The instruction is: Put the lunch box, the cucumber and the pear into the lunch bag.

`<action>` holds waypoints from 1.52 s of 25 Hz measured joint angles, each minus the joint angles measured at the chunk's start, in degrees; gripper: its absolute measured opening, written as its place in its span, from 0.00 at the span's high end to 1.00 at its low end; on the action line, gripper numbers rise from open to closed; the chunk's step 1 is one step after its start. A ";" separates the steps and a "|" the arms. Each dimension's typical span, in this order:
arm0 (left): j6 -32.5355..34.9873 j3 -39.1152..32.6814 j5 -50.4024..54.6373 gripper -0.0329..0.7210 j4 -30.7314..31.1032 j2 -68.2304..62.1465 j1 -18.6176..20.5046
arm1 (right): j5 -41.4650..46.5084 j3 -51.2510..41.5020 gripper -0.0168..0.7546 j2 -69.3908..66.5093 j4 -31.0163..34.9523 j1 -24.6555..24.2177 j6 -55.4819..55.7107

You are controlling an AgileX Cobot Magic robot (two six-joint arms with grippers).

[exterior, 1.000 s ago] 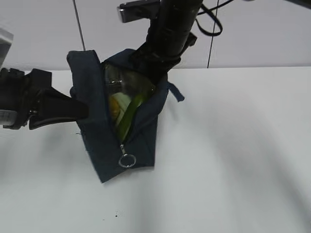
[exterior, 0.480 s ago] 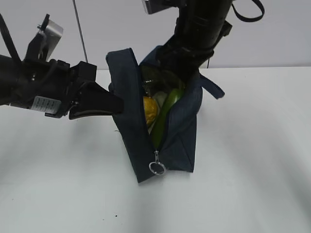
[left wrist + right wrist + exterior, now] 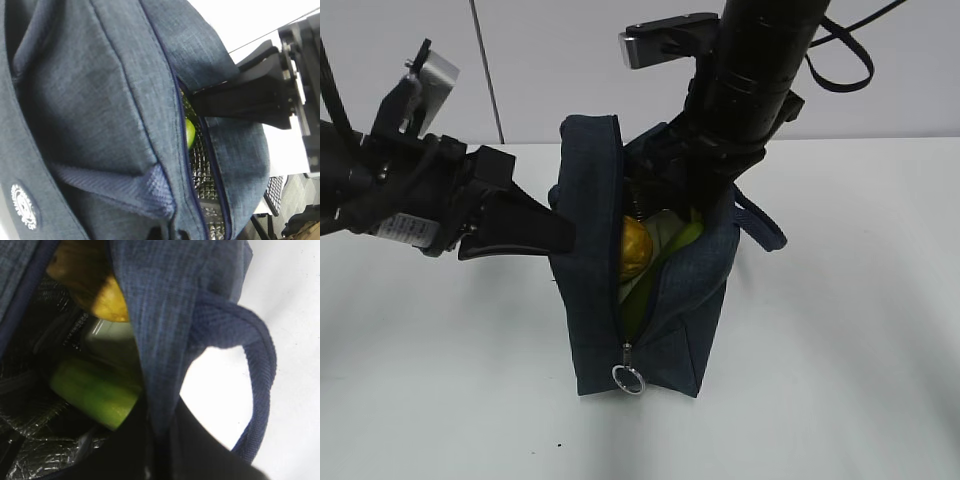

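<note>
On white table (image 3: 840, 330), lunch bag (image 3: 590, 290) now upright.

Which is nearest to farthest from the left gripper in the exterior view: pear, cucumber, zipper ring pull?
From the left gripper, at the lunch bag's left wall:
1. pear, just inside the opening, beside the gripper
2. cucumber, further right in the opening
3. zipper ring pull, low at the bag's near end
</note>
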State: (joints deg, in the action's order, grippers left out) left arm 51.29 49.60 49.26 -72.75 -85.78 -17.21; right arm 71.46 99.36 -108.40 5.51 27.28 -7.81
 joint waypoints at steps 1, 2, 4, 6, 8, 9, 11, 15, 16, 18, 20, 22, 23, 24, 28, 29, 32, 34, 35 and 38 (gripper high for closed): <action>0.00 0.00 -0.01 0.98 0.00 0.00 0.00 | 0.00 0.00 0.97 0.00 0.00 0.00 0.00; 0.00 0.00 0.01 0.98 0.00 0.00 0.00 | 0.00 0.00 0.97 0.00 0.09 0.00 0.00; 0.00 0.00 0.01 0.98 -0.05 0.00 0.00 | 0.00 0.00 0.94 0.00 0.24 0.00 -0.40; 0.00 0.00 0.08 0.98 -0.11 0.00 0.00 | 0.00 0.00 0.86 0.00 1.10 0.00 -1.58; 0.00 0.00 0.22 0.97 -0.11 0.00 0.00 | 0.00 0.00 0.72 0.00 1.92 0.00 -2.44; 0.00 0.00 0.31 0.97 -0.11 0.00 0.00 | 0.00 0.00 0.63 0.00 2.44 0.00 -2.52; 0.00 0.00 0.72 0.97 -0.16 0.00 0.00 | 0.00 0.00 0.46 0.00 2.92 0.00 -2.67; 0.00 0.00 1.04 0.96 -0.27 0.00 0.00 | 0.00 0.00 0.26 0.13 3.26 0.00 -2.80; 0.00 0.00 1.10 0.96 -0.27 0.00 0.00 | 0.00 0.00 0.25 0.13 3.26 0.00 -2.80; 0.00 0.00 1.14 0.96 -0.27 0.00 0.00 | 0.00 0.00 0.24 0.66 3.26 0.00 -2.94; 0.00 0.00 1.14 0.96 -0.27 0.00 0.00 | 0.00 0.00 0.24 1.88 3.26 0.00 -3.58; 0.00 0.00 1.20 0.95 -0.27 0.00 0.00 | 0.00 0.00 0.23 3.71 3.26 0.00 -3.83; 0.00 0.00 1.34 0.95 -0.33 0.00 0.00 | 0.00 0.00 0.23 4.64 3.26 0.00 -3.85; 0.00 0.00 1.55 0.95 -0.33 0.00 0.00 | 0.00 0.00 0.23 5.83 3.26 0.00 -3.95; 0.00 0.00 2.08 0.95 -0.45 0.00 0.00 | 0.00 0.00 0.23 10.47 3.26 0.00 -4.37; 0.02 0.00 2.08 0.95 -0.45 0.00 0.00 | 0.00 0.00 0.23 11.61 3.50 0.00 -4.54; 0.02 0.00 2.08 0.94 -0.45 0.00 0.00 | 0.00 -0.48 0.23 14.84 6.16 0.00 -5.70; 0.02 0.00 2.08 0.94 -0.39 0.00 0.00 | 0.00 -1.40 0.23 16.92 9.25 0.00 -6.95; 0.02 0.00 2.08 0.94 -0.31 0.00 0.00 | 0.00 -2.04 0.23 18.00 10.69 0.00 -7.66; 0.02 0.00 2.03 0.92 0.52 0.00 0.00 | 0.00 -4.88 0.23 20.95 15.97 0.00 -10.13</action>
State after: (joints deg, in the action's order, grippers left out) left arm 51.31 49.60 51.29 -72.23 -85.78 -17.21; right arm 71.46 94.48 -87.46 21.48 27.28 -17.94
